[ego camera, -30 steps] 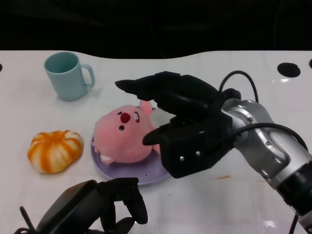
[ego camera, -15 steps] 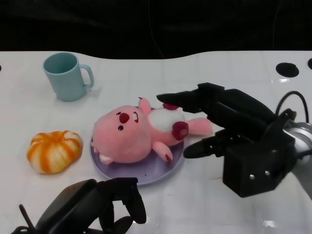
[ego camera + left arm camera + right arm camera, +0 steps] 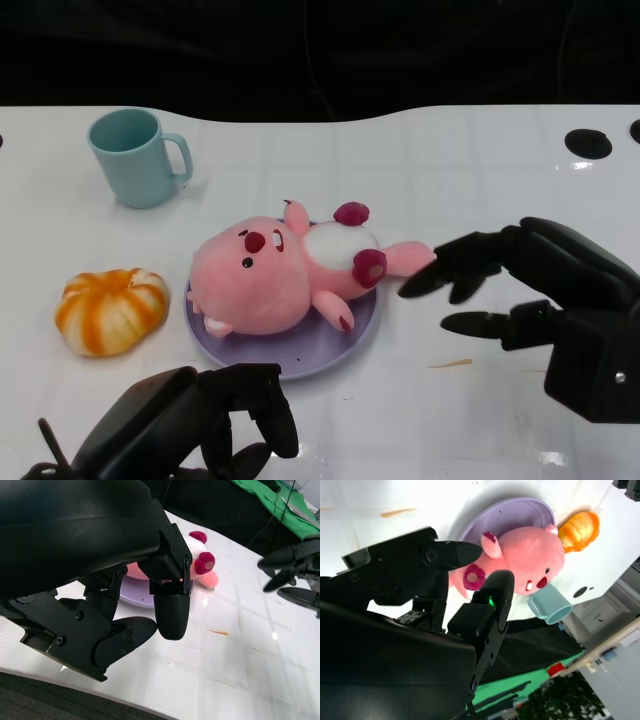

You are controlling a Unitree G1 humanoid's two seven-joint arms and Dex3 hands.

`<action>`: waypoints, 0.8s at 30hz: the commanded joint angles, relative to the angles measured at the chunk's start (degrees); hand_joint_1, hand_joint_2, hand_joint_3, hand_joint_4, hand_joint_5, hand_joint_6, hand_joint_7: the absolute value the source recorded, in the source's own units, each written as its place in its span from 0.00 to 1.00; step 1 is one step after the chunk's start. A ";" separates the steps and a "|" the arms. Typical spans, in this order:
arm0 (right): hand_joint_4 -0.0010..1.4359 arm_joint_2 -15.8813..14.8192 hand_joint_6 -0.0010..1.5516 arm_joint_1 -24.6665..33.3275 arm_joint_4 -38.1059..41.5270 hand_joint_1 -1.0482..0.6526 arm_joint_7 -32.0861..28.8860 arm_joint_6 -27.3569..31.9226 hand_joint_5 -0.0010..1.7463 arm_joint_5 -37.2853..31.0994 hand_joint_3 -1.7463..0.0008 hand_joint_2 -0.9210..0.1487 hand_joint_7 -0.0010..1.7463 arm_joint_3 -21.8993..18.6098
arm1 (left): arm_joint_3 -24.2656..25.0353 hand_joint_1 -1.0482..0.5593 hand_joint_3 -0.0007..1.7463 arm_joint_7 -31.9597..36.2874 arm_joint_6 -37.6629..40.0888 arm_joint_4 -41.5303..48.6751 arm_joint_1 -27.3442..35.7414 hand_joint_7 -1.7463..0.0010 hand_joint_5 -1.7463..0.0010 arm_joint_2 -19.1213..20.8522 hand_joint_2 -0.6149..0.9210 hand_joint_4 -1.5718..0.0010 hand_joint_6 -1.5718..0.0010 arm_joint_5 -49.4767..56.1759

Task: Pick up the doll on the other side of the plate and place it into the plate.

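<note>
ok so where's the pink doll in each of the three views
Head view: the pink doll lies left of centre on the purple plate.
Left wrist view: only part of it shows near the top, beyond the left hand.
Right wrist view: it lies upper right of centre, past the right hand.
Shared landmark: the purple plate beneath it.

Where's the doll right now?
In the head view the pink doll lies on the purple plate at table centre, one limb overhanging the rim toward the open right hand, with the orange pumpkin on its other side.
</note>
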 commanded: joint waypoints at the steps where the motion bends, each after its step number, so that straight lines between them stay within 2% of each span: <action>1: 0.56 -2.27 0.66 1.93 -2.41 0.61 1.74 1.85 0.84 2.01 0.41 0.38 0.37 -2.04 | 0.20 0.55 0.58 -0.27 0.11 -0.63 0.04 0.26 0.08 0.58 0.78 0.55 0.56 0.05; 2: 0.56 -2.90 0.65 2.75 -2.98 0.61 2.39 2.00 0.85 2.58 0.40 0.38 0.39 -2.49 | 0.19 0.55 0.58 -0.32 0.17 -0.65 -0.04 0.26 0.08 0.60 0.78 0.55 0.56 0.09; 5: 0.63 -4.73 0.63 4.82 -4.59 0.63 4.10 1.96 0.91 3.88 0.28 0.48 0.56 -3.37 | 0.23 0.55 0.58 -0.39 0.06 -0.56 -0.24 0.26 0.08 0.80 0.78 0.55 0.56 0.19; 7: 0.64 -5.46 0.62 5.95 -5.87 0.64 5.02 2.53 0.91 4.43 0.24 0.51 0.62 -3.75 | 0.31 0.55 0.58 -0.43 0.17 -0.58 -0.24 0.26 0.08 0.83 0.78 0.55 0.56 0.13; 12: 0.63 -5.95 0.56 8.22 -8.72 0.62 5.78 5.55 0.97 4.49 0.22 0.54 0.80 -3.68 | 0.85 0.54 0.58 -0.22 -0.75 -0.17 0.07 0.26 0.08 1.10 0.78 0.55 0.55 -0.47; 18: 0.62 -4.51 0.50 8.77 -7.22 0.60 4.21 6.41 1.00 3.71 0.21 0.54 0.88 -2.60 | 1.89 0.54 0.58 -0.35 -1.53 0.06 0.77 0.26 0.08 1.62 0.78 0.55 0.56 -1.67; 24: 0.61 -4.86 0.47 8.10 -5.84 0.59 3.51 6.95 1.00 0.04 0.23 0.53 0.92 -0.70 | 2.91 0.53 0.56 0.22 -3.94 1.50 1.22 0.27 0.08 1.81 0.80 0.56 0.56 -2.57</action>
